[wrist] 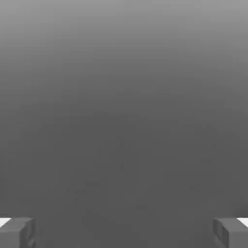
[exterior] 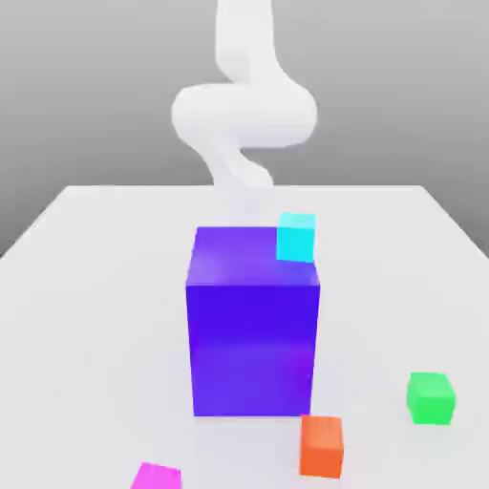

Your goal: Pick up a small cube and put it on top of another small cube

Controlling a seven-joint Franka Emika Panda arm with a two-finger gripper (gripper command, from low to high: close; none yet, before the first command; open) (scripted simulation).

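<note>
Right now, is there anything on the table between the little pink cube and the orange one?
No. In the exterior view, the stretch of white table between the small pink cube and the orange cube is bare.

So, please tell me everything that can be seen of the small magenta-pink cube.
The small magenta-pink cube is plain, one flat colour, with no marks; it looks like smooth plastic. It sits at the bottom edge of the exterior view, cut off by the frame, so mainly its top shows. It rests on the white table, turned slightly askew, in front of the big blue-purple block and towards that view's left of it. Nothing else touches it.
</note>
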